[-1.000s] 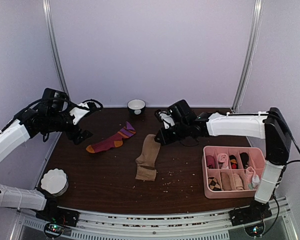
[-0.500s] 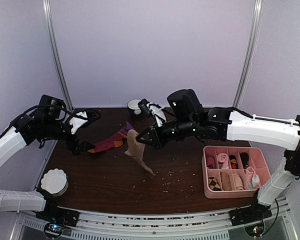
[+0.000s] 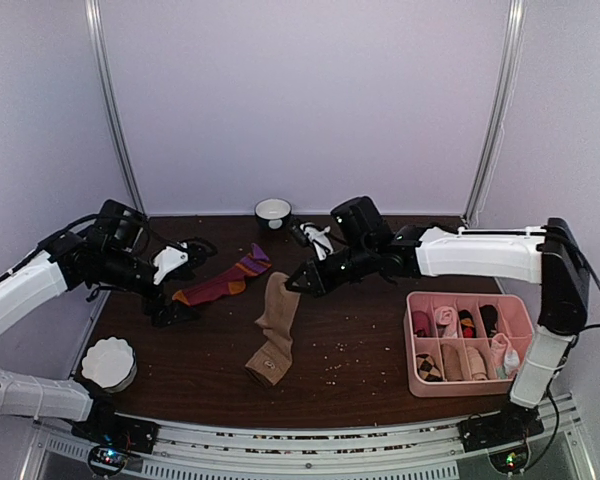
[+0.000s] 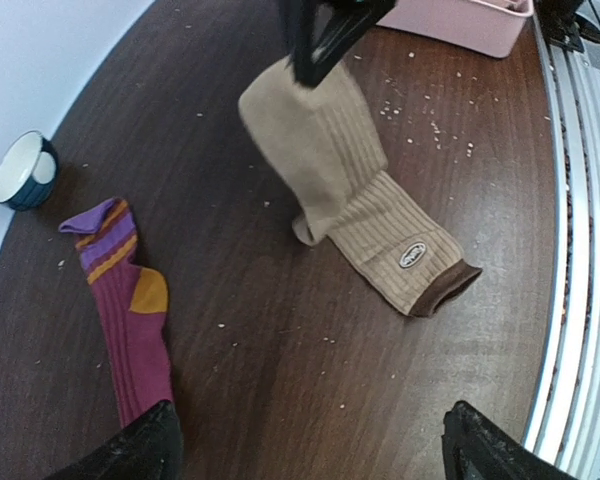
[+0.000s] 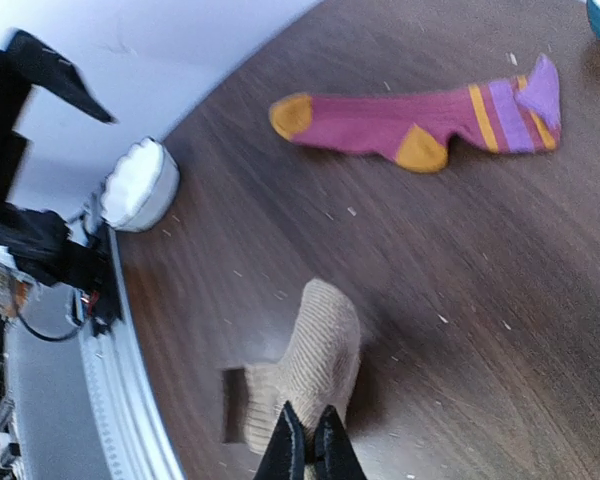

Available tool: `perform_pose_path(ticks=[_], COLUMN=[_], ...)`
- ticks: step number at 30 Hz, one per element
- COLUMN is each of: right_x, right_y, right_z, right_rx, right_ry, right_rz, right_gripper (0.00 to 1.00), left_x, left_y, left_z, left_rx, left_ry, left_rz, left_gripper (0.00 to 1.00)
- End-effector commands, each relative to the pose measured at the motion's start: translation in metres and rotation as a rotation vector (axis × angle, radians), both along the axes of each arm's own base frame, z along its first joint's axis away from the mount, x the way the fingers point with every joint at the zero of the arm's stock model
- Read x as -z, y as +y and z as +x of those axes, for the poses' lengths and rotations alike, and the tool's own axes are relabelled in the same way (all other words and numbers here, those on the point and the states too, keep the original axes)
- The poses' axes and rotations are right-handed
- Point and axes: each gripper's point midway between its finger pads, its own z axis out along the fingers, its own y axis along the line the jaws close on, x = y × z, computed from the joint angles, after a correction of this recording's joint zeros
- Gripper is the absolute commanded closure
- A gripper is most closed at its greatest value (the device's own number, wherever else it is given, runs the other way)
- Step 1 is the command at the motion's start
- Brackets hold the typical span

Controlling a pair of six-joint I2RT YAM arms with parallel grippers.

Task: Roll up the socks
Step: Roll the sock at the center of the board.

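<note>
The tan sock [image 3: 276,322] hangs tilted from its toe end, with its brown-edged cuff [image 4: 432,283] resting on the dark table. My right gripper [image 3: 298,282] is shut on that toe end, and in the right wrist view its fingertips [image 5: 308,450] pinch the tan sock [image 5: 318,360]. The dark red sock [image 3: 220,284] lies flat to the left with its purple-striped cuff toward the back. My left gripper [image 3: 178,286] hovers well above the table beside the red sock's orange toe. Its jaws stand wide open and empty [image 4: 310,455], and the red sock [image 4: 130,325] lies by the left finger.
A pink divided tray [image 3: 412,340] of small rolled socks sits at the right front. A white fluted bowl [image 3: 108,362] is at the left front. A blue-and-white cup [image 3: 273,212] stands at the back. Crumbs are scattered on the table.
The right gripper lifted the tan sock off the table, then lowered it so the cuff lies nearer the front. The left arm dropped toward the red sock's toe.
</note>
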Motion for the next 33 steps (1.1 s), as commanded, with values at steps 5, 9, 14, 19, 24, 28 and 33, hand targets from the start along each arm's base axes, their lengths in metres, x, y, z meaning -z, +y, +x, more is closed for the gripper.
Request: perform_pose_path(ticks=[5, 9, 14, 19, 24, 28, 33], right_x=[0.103, 0.108, 0.102, 0.084, 0.08, 0.104, 0.15], right_y=[-0.033, -0.038, -0.063, -0.056, -0.057, -0.07, -0.075], right_z=[0.049, 0.069, 0.105, 0.117, 0.113, 0.093, 0.069], right_rx=[0.083, 0.156, 0.333, 0.318, 0.327, 0.353, 0.334], right_ry=[0.049, 0.05, -0.089, -0.157, -0.133, -0.036, 0.075], right_rz=[-0.287, -0.279, -0.391, -0.379, -0.365, -0.371, -0.402], right_gripper=[0.98, 0.83, 0.64, 0.65, 0.67, 0.74, 1.0], left_x=[0.057, 0.081, 0.104, 0.122, 0.128, 0.132, 0.143], left_y=[-0.053, -0.073, -0.086, -0.092, -0.102, -0.107, -0.107], left_z=[-0.019, -0.019, -0.026, -0.045, -0.057, -0.061, -0.066], left_rx=[0.219, 0.273, 0.359, 0.468, 0.528, 0.56, 0.585], left_ry=[0.042, 0.076, 0.116, 0.124, 0.148, 0.175, 0.202], left_rz=[0.116, 0.168, 0.217, 0.261, 0.26, 0.265, 0.289], left_gripper=[0.16, 0.19, 0.18, 0.2, 0.25, 0.3, 0.33])
